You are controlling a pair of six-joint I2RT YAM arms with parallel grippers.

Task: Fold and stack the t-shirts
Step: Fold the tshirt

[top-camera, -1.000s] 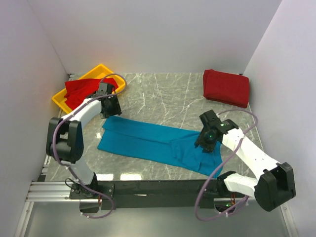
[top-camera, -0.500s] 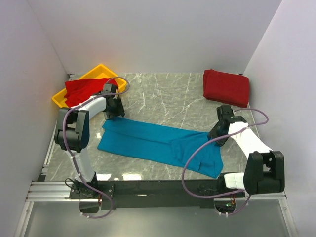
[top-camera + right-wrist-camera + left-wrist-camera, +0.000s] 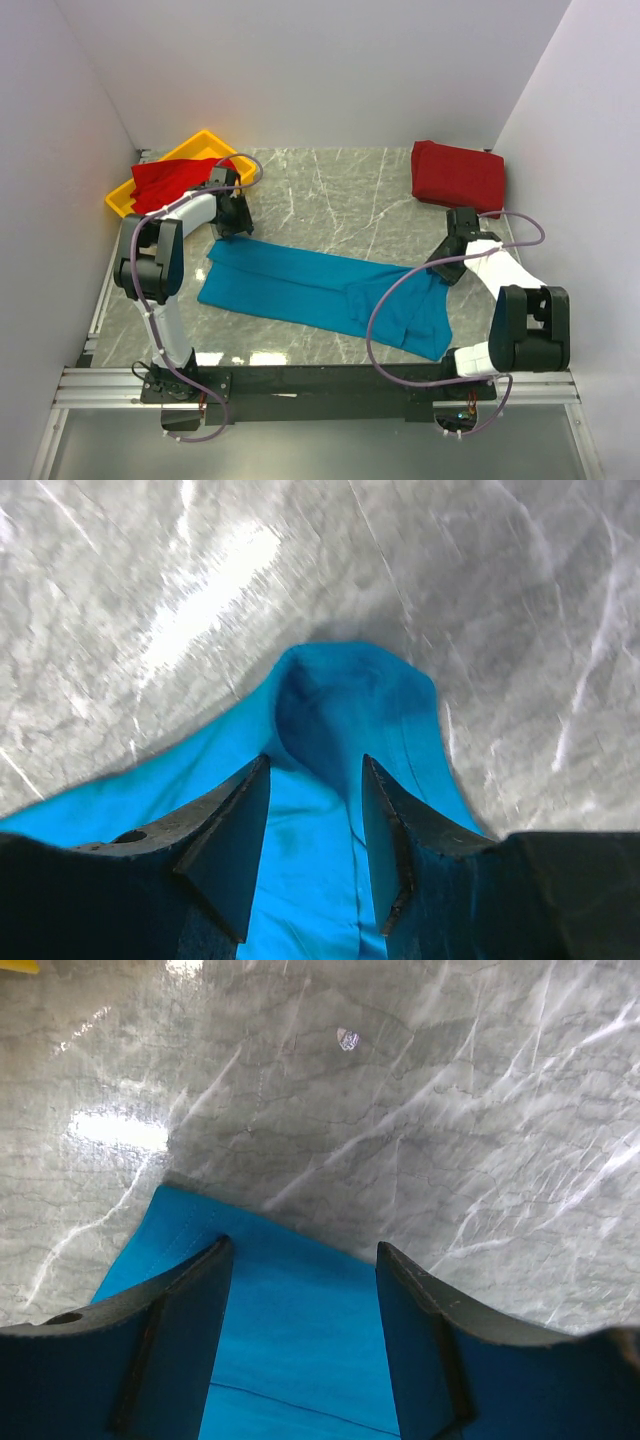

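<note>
A teal-blue t-shirt [image 3: 320, 288] lies spread flat across the marble table, long side running left to right. My left gripper [image 3: 232, 226] is open just above its far left corner [image 3: 300, 1330], fingers astride the cloth edge. My right gripper [image 3: 447, 266] is open over the shirt's far right end, where the cloth bunches into a raised fold [image 3: 345, 705] between the fingers. A folded red t-shirt [image 3: 458, 177] lies at the back right. Another red t-shirt [image 3: 168, 180] lies crumpled in the yellow tray [image 3: 122, 203]. No green shirt shows.
White walls close in the table on the left, back and right. The yellow tray stands at the back left corner. The arm bases and a black rail [image 3: 320, 380] run along the near edge. Purple cables loop from both arms.
My right arm has swung further right and back, to the shirt's far right end. My left gripper has shifted slightly along the shirt's far left corner. The shirt has stayed flat.
</note>
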